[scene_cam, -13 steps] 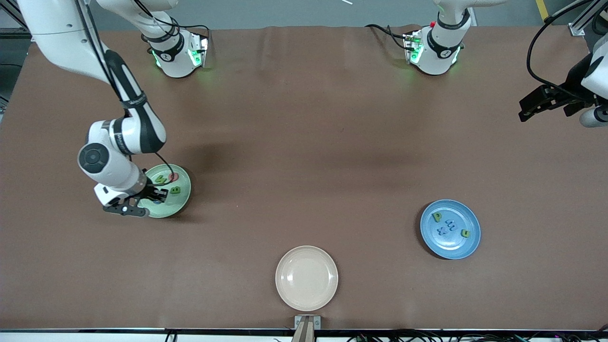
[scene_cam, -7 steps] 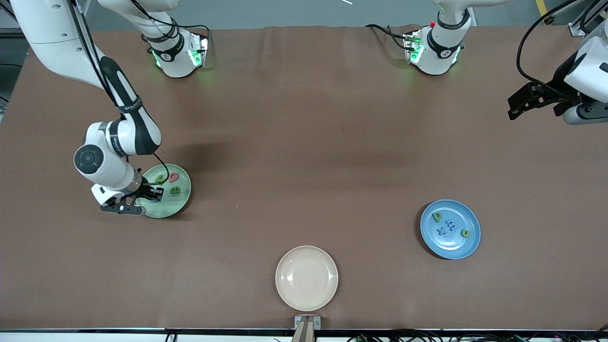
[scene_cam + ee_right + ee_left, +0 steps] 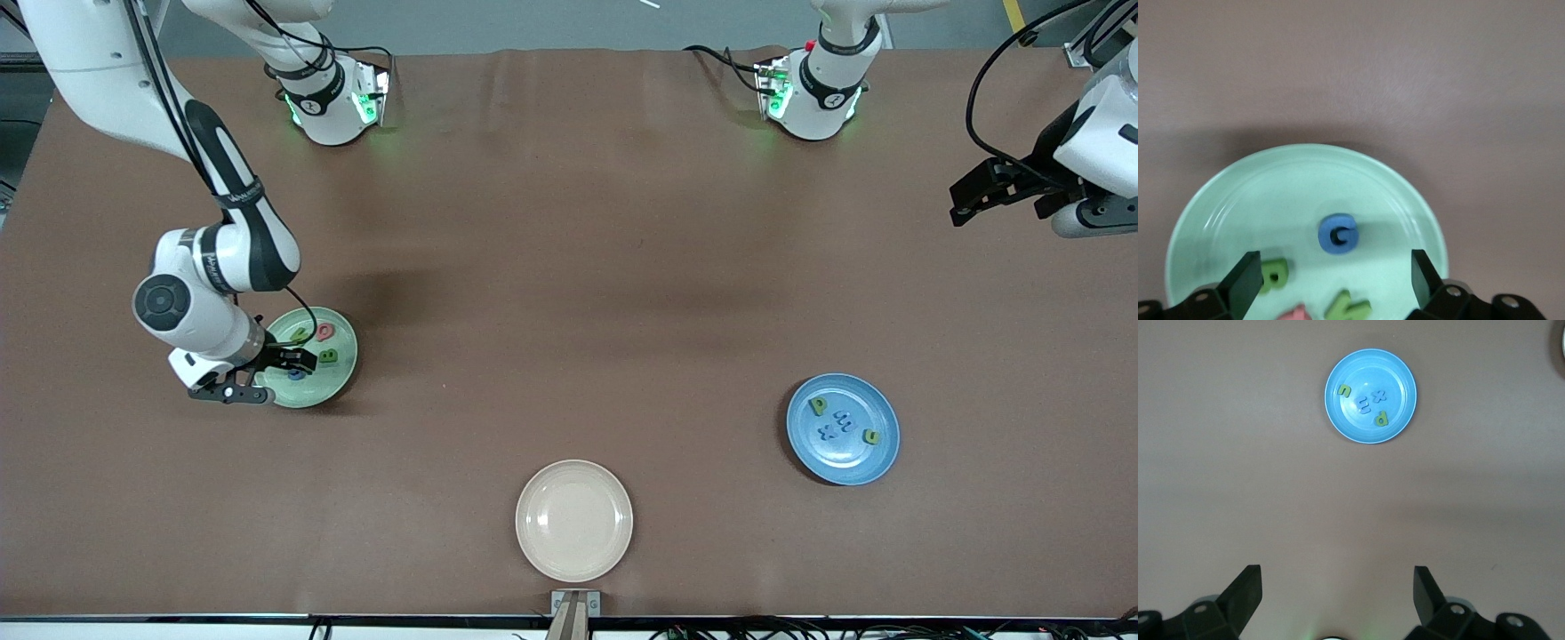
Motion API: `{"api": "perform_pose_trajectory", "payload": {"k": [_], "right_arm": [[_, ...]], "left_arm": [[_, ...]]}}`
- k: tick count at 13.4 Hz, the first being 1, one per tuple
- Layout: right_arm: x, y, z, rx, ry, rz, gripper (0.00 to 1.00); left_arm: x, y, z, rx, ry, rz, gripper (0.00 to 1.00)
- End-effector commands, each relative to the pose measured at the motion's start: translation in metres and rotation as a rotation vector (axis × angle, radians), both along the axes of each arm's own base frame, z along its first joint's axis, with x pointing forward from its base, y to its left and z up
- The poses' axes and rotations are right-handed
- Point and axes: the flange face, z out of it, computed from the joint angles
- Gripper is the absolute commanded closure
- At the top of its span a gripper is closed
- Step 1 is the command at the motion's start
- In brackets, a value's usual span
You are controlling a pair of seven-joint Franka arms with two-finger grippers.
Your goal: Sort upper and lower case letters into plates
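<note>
The mint green plate (image 3: 322, 388) lies toward the right arm's end of the table and holds upper case letters. In the right wrist view the same plate (image 3: 1271, 200) shows a blue G (image 3: 1337, 234), a green letter (image 3: 1275, 275), another green letter (image 3: 1348, 308) and a pink one (image 3: 1293, 313). My right gripper (image 3: 302, 360) (image 3: 1335, 267) hangs open just over this plate with nothing between its fingers. The blue plate (image 3: 845, 464) (image 3: 1338, 420) holds lower case letters: a green n (image 3: 1345, 390), a blue m (image 3: 1365, 404), a blue x (image 3: 1379, 395) and a green p (image 3: 1381, 419). My left gripper (image 3: 965, 200) (image 3: 1337, 583) is open and empty, high over the left arm's end of the table.
A beige plate (image 3: 573, 520) with nothing in it sits at the table's edge nearest the front camera, midway between the two arms' ends. Both robot bases stand along the edge farthest from that camera. Bare brown tabletop (image 3: 569, 293) stretches between the plates.
My right gripper has opened and the blue G now lies loose on the mint green plate. The left arm drifted a little toward the table's middle, then stopped.
</note>
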Motion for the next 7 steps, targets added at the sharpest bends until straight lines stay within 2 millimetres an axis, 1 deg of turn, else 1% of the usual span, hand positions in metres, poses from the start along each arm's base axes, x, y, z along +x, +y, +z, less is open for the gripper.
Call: {"api": "perform_pose_trajectory", "payload": {"k": [1, 3, 5, 6, 7], "right_arm": [[0.007, -0.014, 0.090, -0.019, 0.047, 0.082, 0.00], [0.015, -0.031, 0.142, -0.025, 0.105, 0.094, 0.00], [0.022, -0.046, 0.198, -0.024, 0.140, 0.093, 0.00], [0.024, -0.052, 0.219, -0.024, 0.144, 0.086, 0.00], [0.024, -0.054, 0.236, -0.018, 0.148, 0.077, 0.00]], "left_arm": [[-0.006, 0.001, 0.003, -0.006, -0.003, -0.001, 0.00], [-0.007, -0.005, 0.003, -0.006, 0.002, -0.009, 0.00], [-0.006, -0.004, 0.003, -0.007, -0.005, -0.009, 0.00], [-0.006, -0.005, 0.004, -0.008, -0.007, -0.011, 0.00], [-0.006, -0.006, 0.005, -0.008, -0.011, -0.012, 0.00]]}}
